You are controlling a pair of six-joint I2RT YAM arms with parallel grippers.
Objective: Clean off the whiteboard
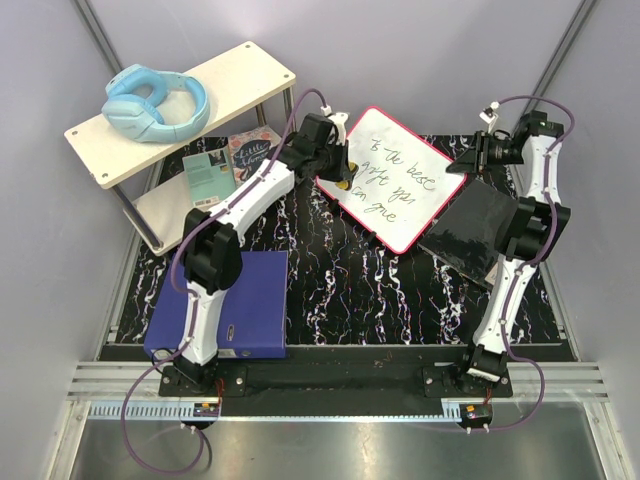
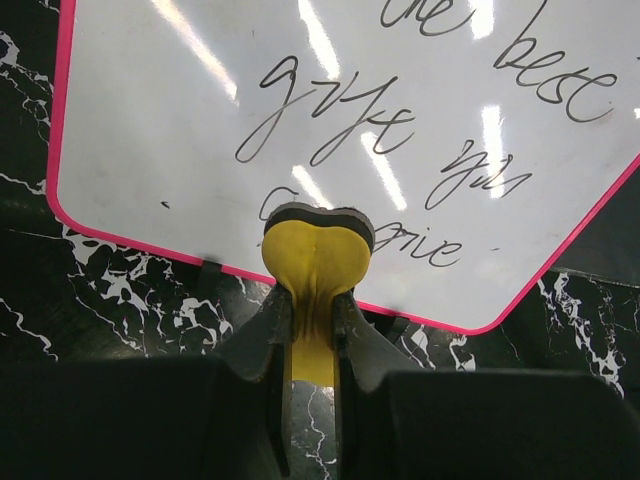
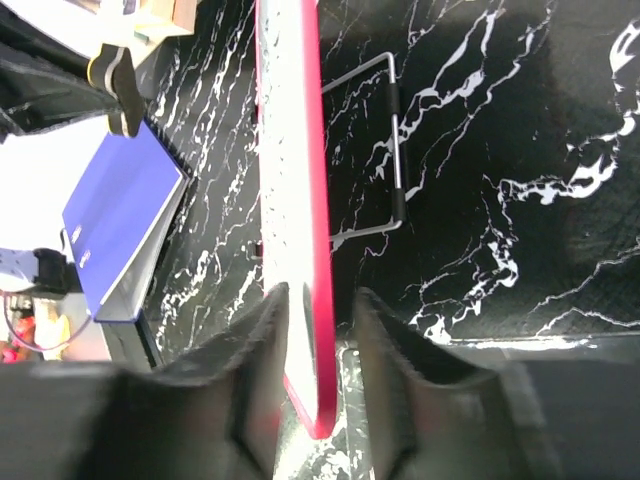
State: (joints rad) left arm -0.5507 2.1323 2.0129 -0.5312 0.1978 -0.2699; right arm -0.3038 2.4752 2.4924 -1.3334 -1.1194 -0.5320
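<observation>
The whiteboard, white with a red-pink frame and dark handwriting, stands tilted at the back middle of the black marble table. My left gripper is shut on a yellow heart-shaped eraser. The eraser's dark pad is held just off the board, near its left corner. My right gripper straddles the board's right corner. In the right wrist view the board's red edge lies between the jaws of the right gripper, and a narrow gap shows on one side.
A dark grey cloth lies right of the board, under my right arm. A blue-purple binder lies front left. A two-tier shelf at back left holds blue headphones and books. A wire stand juts from the board's back.
</observation>
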